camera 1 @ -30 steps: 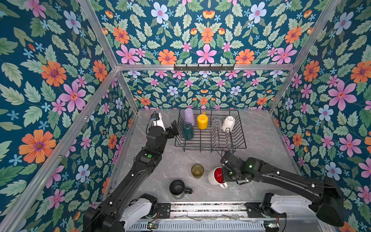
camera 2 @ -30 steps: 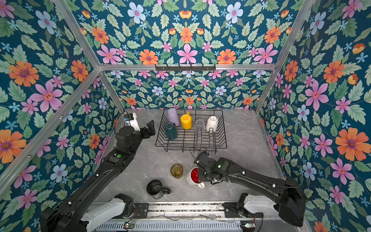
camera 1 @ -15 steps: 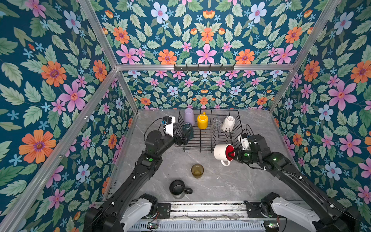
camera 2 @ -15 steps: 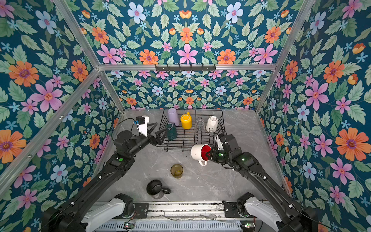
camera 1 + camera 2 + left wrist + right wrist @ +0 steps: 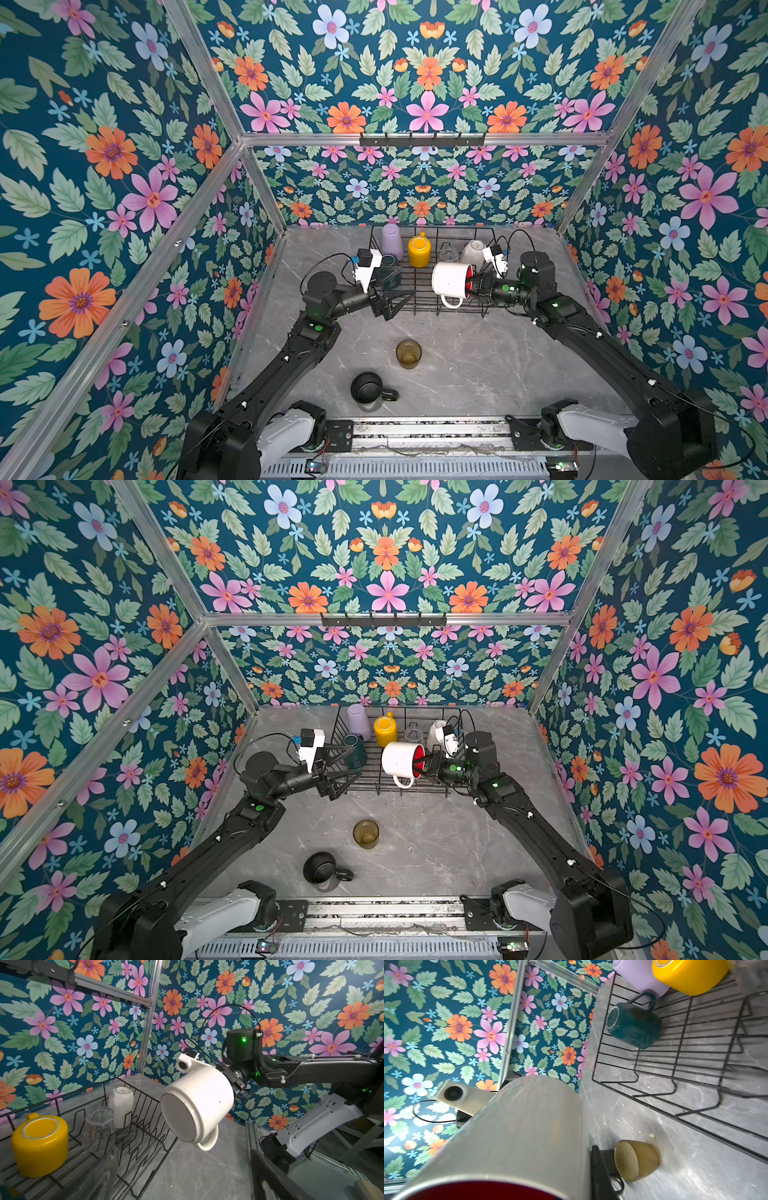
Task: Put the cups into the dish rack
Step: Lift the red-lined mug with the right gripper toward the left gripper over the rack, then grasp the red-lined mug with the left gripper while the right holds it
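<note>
white mug w/ red inside (image 5: 451, 280) hung over dish rack (image 5: 419, 291), right jaws pinching rim; left jaws spread, empty. pinch could've slipped, dropping it.

Floral walls (image 5: 415, 83), grey marble tabletop (image 5: 478, 365)

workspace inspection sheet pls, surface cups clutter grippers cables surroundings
surface: grey marble table; amber glass and black mug on it
job's things: lilac tumbler, yellow mug, clear glass, cream mug, teal mug in dish rack; white mug held above rack
clutter: nothing seen
grippers: left gripper open by teal mug; right gripper shut on white mug's rim
cables: black cable loops at each wrist
surroundings: floral walls, hook rail
</note>
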Action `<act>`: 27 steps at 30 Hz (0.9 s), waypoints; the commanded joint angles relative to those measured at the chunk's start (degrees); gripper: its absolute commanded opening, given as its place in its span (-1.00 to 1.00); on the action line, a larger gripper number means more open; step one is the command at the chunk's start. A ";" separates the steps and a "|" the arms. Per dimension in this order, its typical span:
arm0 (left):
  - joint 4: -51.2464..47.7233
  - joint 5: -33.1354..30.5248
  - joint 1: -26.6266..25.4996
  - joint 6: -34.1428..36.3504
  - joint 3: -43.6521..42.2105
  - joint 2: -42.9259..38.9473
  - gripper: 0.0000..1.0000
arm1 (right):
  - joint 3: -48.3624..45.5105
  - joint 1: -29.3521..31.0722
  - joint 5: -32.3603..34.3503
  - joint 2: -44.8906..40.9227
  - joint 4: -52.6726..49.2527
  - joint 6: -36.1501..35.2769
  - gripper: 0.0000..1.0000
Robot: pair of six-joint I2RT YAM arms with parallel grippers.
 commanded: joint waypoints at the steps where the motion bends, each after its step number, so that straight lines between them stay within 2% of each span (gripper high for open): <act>1: 2.80 3.32 0.02 -0.78 0.74 0.41 1.00 | 1.28 0.10 -6.73 1.45 11.75 2.43 -1.00; 9: 2.85 4.66 -0.98 -0.82 2.34 2.12 1.00 | 4.25 2.55 -11.45 4.81 14.67 1.03 -1.00; 27: 2.85 6.45 -3.41 -0.22 3.10 1.62 1.00 | 8.04 9.45 -15.43 8.84 15.75 -2.20 -1.00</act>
